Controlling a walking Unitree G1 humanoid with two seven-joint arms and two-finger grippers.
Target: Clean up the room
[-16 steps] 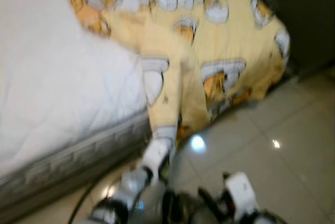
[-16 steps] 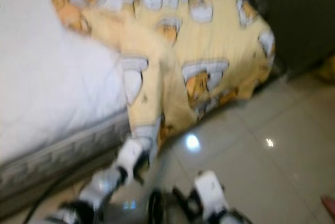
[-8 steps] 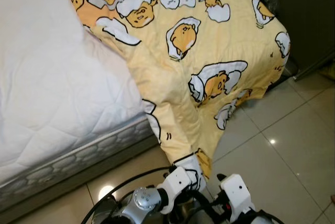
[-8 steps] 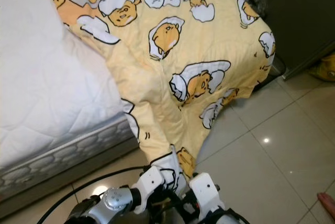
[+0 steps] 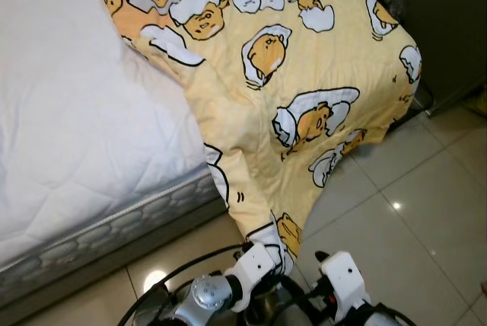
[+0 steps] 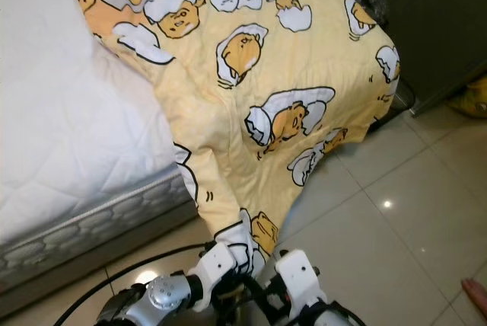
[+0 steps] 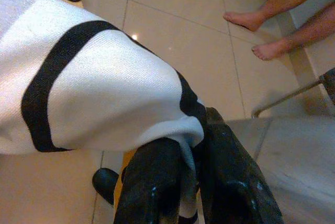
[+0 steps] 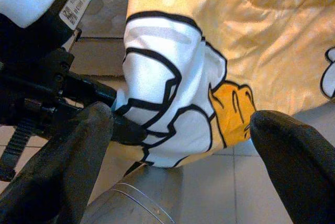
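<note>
Nearest, the left hand (image 5: 275, 257) is clenched on the hanging corner of the yellow blanket (image 5: 304, 75), low beside the bed's (image 5: 68, 151) edge, its fingers (image 7: 157, 187) pinching a white, black-bordered patch. Just beside it the right hand (image 8: 178, 124) faces that corner with fingers spread, holding nothing. Soft, light and limp, the blanket should sag and slip, so corners or hem seem best. Farther off it drapes over the bed's far corner toward the tiled floor (image 5: 426, 204).

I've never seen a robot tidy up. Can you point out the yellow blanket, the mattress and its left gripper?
yellow blanket (image 5: 304, 52), left eye view, top surface.
mattress (image 5: 68, 128), left eye view, white quilted top.
left gripper (image 7: 191, 182), left wrist view, between fingertips.
</note>
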